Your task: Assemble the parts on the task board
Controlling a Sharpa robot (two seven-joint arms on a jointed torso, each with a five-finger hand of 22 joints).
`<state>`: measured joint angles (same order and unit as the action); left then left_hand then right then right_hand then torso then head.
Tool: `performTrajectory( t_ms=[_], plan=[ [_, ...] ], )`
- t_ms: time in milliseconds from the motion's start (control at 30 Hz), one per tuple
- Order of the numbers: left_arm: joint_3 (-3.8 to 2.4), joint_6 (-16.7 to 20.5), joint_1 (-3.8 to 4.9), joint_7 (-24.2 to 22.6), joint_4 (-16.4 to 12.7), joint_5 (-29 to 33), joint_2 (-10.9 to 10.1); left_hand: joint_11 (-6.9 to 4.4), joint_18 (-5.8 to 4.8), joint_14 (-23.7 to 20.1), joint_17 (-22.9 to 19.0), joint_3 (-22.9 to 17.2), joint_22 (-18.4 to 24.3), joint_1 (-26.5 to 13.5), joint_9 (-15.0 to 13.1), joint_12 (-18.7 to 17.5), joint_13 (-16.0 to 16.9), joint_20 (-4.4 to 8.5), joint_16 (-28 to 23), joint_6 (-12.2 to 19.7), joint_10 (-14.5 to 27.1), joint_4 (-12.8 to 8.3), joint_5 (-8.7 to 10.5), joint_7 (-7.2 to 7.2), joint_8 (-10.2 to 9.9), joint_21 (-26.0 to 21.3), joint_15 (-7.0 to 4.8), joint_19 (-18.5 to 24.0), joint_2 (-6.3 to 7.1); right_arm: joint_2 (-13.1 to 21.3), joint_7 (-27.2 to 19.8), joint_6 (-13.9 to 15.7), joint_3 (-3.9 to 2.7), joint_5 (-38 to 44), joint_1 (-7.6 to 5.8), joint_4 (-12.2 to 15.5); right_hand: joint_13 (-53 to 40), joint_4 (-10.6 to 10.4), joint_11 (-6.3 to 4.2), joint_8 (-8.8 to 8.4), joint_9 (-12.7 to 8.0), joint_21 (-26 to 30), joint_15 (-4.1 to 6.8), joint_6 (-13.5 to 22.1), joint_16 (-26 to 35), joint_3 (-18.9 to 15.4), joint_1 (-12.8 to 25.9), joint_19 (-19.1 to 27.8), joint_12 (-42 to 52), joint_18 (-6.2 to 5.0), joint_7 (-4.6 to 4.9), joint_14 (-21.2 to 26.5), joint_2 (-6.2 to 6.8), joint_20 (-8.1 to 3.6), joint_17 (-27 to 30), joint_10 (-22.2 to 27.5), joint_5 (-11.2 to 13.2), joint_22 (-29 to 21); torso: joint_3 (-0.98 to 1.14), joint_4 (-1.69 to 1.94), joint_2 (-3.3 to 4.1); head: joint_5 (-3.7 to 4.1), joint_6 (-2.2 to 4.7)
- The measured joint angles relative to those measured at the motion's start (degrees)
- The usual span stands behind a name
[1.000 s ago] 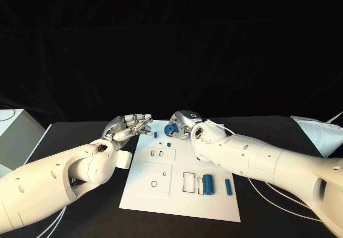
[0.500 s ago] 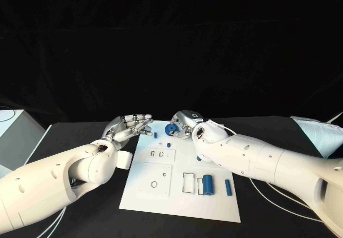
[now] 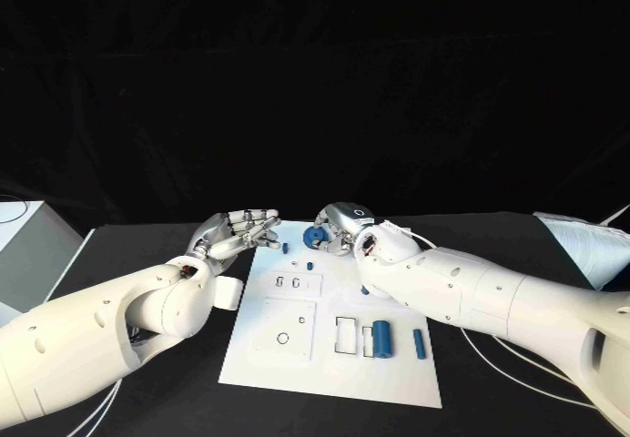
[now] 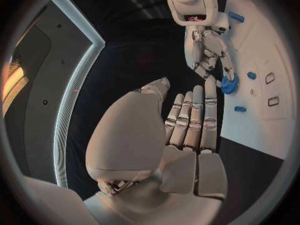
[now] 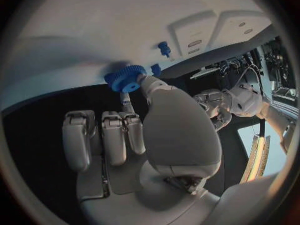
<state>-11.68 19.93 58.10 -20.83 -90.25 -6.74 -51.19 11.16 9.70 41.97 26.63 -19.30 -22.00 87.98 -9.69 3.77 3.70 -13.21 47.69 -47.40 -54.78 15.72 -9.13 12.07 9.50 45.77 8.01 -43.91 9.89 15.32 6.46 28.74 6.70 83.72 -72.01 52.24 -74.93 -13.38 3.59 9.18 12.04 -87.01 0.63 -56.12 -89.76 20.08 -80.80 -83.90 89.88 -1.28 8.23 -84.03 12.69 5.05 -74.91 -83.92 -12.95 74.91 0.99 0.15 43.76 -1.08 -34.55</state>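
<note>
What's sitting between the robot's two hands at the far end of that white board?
In the head view, a small blue peg stands on the task board between the open left hand and the blue gear, which the right hand pinches.

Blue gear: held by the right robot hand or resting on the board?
Held. The right robot hand pinches the blue gear at the task board's far edge.

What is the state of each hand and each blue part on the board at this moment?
Right hand: pinches the blue gear at the task board's far edge.
Left hand: holds nothing, fingers apart.
Blue cylinder: lying flat.
Thin blue pin: lying flat beside it.
</note>
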Motion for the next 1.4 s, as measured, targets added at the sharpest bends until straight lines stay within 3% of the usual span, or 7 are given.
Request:
performTrajectory(
  t_ms=[1000,1100,1167,1300,1400],
  plan=[
    [0.0,0.0,-0.01,0.0,0.1,0.0,-0.1,0.0,0.0,-0.2,-0.1,0.0,0.0,0.0,0.0,0.0,0.0,0.0,0.2,0.0,0.0,0.0,0.0,0.0,0.0,0.0,-0.21,0.0,0.0,1.0,1.5,-0.2,0.16,1.4,0.51,1.7,0.0,0.0,0.0,0.37,0.3,-0.3,0.0,-0.5,0.0,0.0,0.0,0.0,0.0,0.0,0.05,0.0,0.0,0.0,0.0,0.0,0.0,0.0,-0.05,0.04,0.0,0.05,-0.05],
    [0.0,0.0,-0.01,0.0,0.1,0.0,0.0,0.0,0.0,-0.2,-0.1,0.0,0.0,0.0,0.0,0.0,0.0,0.0,0.2,0.0,0.0,0.0,0.0,0.0,0.0,0.0,-0.21,0.0,0.0,0.9,1.5,-0.2,0.22,1.4,0.56,1.5,0.0,0.0,0.12,-0.91,-0.4,-0.3,0.0,1.7,0.0,-0.3,0.7,0.0,0.0,0.0,0.44,0.0,0.72,0.0,0.0,-0.1,0.3,0.0,-0.05,0.03,0.02,0.05,0.01],
    [0.0,0.0,-0.01,0.0,0.1,0.0,0.0,0.0,0.0,-0.2,-0.1,0.0,0.0,0.0,0.0,0.0,0.0,0.0,0.2,0.0,0.0,0.0,0.0,0.0,0.0,0.0,-0.21,0.0,0.0,0.8,1.5,-0.3,0.24,1.4,0.63,1.5,0.0,-0.5,0.72,-2.47,-1.1,-0.3,-0.48,3.9,0.0,-2.3,1.6,0.0,0.0,0.0,0.85,0.0,1.06,0.03,0.0,-0.1,1.9,0.0,-0.05,0.03,0.03,0.05,0.03],
    [0.0,0.0,-0.01,0.0,0.1,0.0,0.0,0.0,0.0,-0.2,-0.1,0.0,0.0,0.0,0.0,0.0,0.0,0.0,0.2,0.0,0.0,0.0,0.0,0.0,0.0,0.0,-0.21,0.0,0.0,0.8,1.3,-0.6,0.26,1.2,0.66,1.3,0.0,-3.0,1.35,-3.9,-2.0,-0.3,-1.14,5.2,0.0,-11.5,2.8,0.0,0.0,0.01,1.57,-0.1,-0.16,0.83,0.0,-0.1,3.6,0.0,-0.05,0.04,0.03,0.05,-0.02],
    [0.0,0.0,-0.01,0.0,0.1,0.0,-0.1,0.0,0.0,-0.2,-0.1,0.0,0.0,0.0,0.0,0.0,0.0,0.0,0.2,0.0,0.0,0.0,0.0,0.0,0.0,0.0,-0.21,0.0,0.0,0.9,1.2,-0.9,0.26,1.0,0.66,1.2,0.0,-3.4,1.35,-3.9,-2.0,-0.3,-1.14,5.2,0.0,-13.3,3.5,0.0,0.0,0.0,1.64,-0.1,-0.86,0.84,0.0,-0.1,3.6,0.0,-0.09,0.08,0.03,0.09,-0.05]
  ],
)
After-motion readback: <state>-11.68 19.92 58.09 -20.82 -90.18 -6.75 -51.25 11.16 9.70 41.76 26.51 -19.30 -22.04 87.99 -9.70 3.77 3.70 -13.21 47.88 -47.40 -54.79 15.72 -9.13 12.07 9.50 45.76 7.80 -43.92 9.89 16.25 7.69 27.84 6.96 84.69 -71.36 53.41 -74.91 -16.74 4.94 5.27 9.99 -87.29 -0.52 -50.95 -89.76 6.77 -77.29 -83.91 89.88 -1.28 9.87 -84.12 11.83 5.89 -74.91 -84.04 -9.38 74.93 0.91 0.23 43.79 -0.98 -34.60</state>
